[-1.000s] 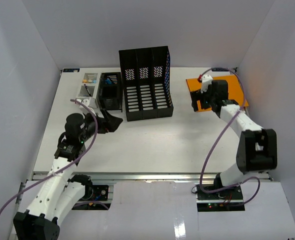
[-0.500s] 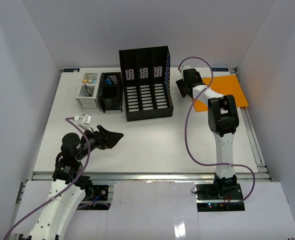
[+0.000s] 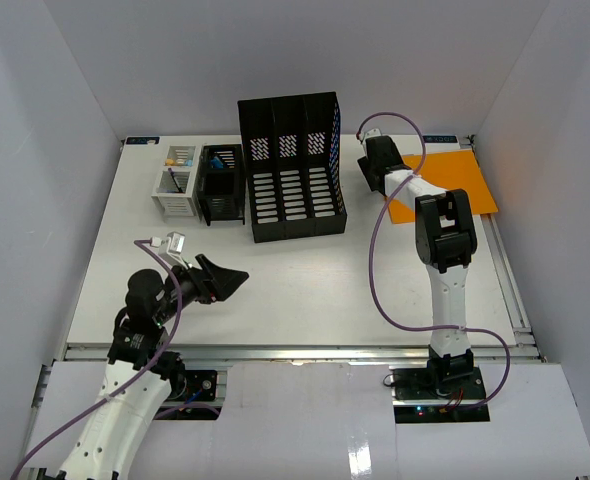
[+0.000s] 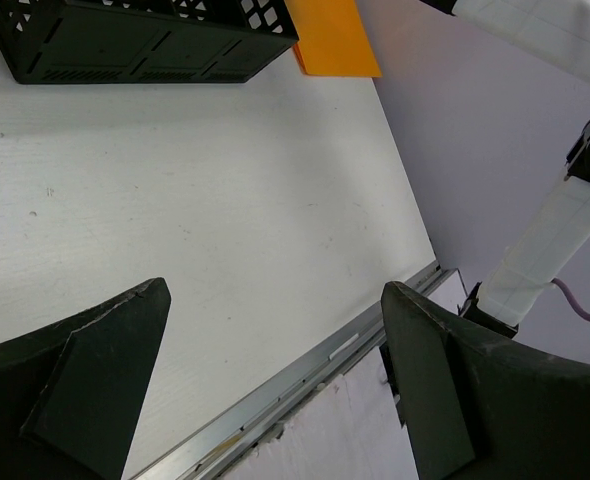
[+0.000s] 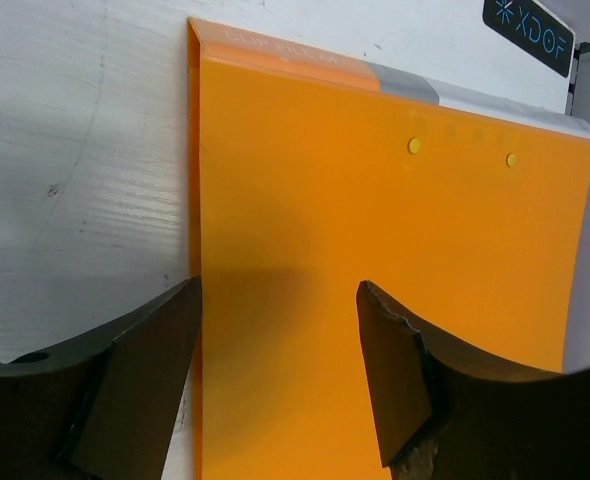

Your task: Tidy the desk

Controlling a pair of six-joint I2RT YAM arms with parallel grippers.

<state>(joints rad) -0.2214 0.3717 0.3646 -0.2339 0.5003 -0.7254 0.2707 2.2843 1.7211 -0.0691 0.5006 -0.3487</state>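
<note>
L gripper (image 4: 275, 292) wide open, empty, hovering over front-left of the desk (image 3: 305, 280), which lies under both arms. R gripper (image 5: 275, 290) part open, holds nothing, fingers straddling left edge of orange folder (image 5: 375, 300) at desk's back right.

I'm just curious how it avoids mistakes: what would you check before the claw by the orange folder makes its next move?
1. Jaws of right claw apart: ok.
2. One finger on each side of the orange folder edge: ok.
3. Folder flat on the desk, nothing on top: ok.
4. Whether the fingers touch the folder yet: cannot tell.
5. The left claw open, empty, away from the folder: ok.
6. Slots of black file holder free: ok.
</note>
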